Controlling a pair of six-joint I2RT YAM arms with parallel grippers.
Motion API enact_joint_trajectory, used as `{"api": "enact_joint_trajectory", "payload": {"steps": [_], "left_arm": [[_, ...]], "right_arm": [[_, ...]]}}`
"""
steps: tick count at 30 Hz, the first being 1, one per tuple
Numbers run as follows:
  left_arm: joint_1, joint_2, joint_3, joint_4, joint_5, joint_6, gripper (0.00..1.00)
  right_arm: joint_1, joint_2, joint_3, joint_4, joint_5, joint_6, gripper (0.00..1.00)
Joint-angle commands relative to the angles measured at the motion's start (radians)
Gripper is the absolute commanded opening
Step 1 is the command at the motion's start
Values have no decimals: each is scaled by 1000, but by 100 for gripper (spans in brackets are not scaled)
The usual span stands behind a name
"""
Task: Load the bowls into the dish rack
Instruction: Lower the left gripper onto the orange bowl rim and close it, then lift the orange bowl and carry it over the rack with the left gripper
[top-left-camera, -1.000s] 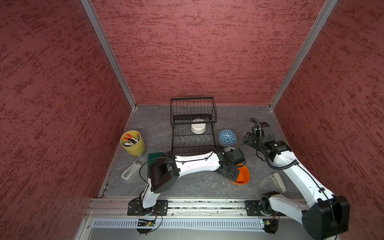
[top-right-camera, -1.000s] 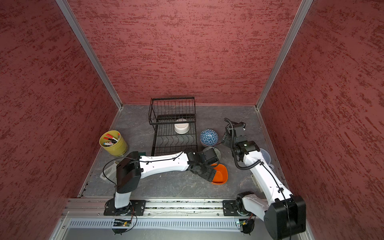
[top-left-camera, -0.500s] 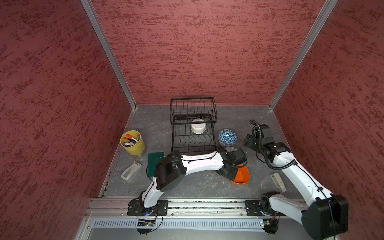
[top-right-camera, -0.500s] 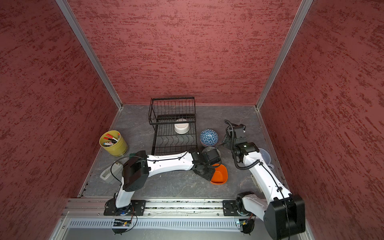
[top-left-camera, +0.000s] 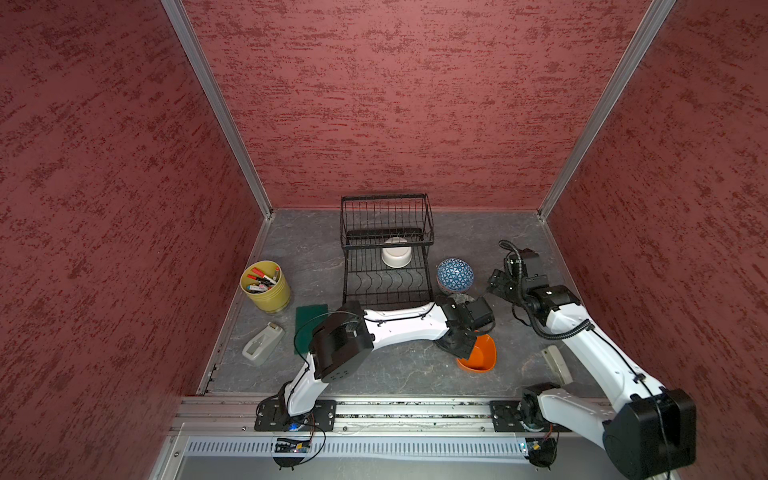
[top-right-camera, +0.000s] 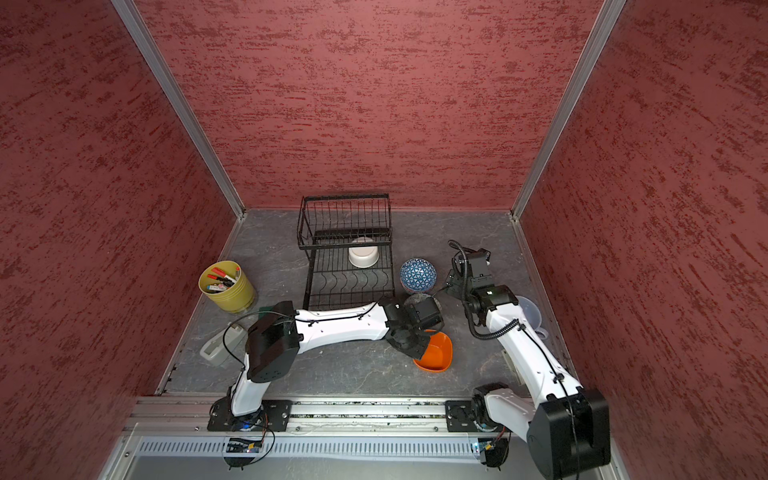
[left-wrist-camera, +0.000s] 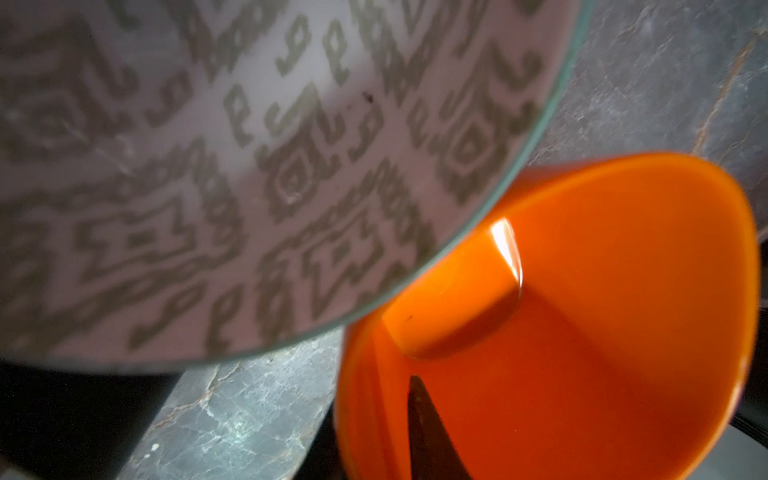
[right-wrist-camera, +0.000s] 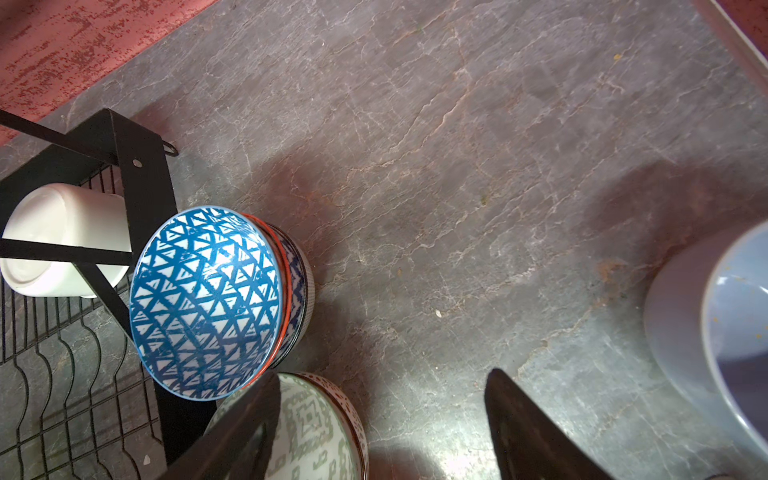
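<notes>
Changed from a second ago: left arm (top-left-camera: 399, 324), elbow slid slightly rightward, baring more green cloth (top-left-camera: 311, 318); bowls unmoved.

Left gripper (top-left-camera: 463, 351): at the orange bowl (top-left-camera: 482, 355), front of the bench (top-left-camera: 374, 374), right of middle. One finger (left-wrist-camera: 428, 436) inside against the wall; grip on the rim cannot be told.

Patterned bowl (left-wrist-camera: 249, 187): just behind.

Right gripper (right-wrist-camera: 384, 374): jaws apart, empty, over bare bench.

Blue bowl (top-left-camera: 455, 274): tops a stack beside the dish rack (top-left-camera: 374, 286).

White bowl (top-left-camera: 397, 255): upturned on the rack's lower tray, mid back edge.

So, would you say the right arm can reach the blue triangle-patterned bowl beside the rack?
Probably yes: the open right gripper hangs close beside the blue bowl, with only bare table between them.
</notes>
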Motion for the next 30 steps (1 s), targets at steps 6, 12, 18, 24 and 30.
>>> {"api": "enact_joint_trajectory", "payload": {"steps": [6, 12, 18, 24, 30], "left_arm": [[2, 13, 9, -7, -24, 0, 10], [-2, -20, -18, 23, -39, 3, 0], [-14, -87, -60, 77, -77, 29, 0], [-18, -222, -165, 212, -106, 55, 0], [-16, -362, -237, 272, -143, 71, 0]], "right_arm": [[-9, -6, -3, 24, -23, -4, 78], [-9, -3, 0, 22, -24, -9, 78], [-8, 5, 3, 37, -46, -25, 78], [-9, 5, 19, 53, -96, -61, 78], [-8, -8, 37, 58, -152, -111, 80]]}}
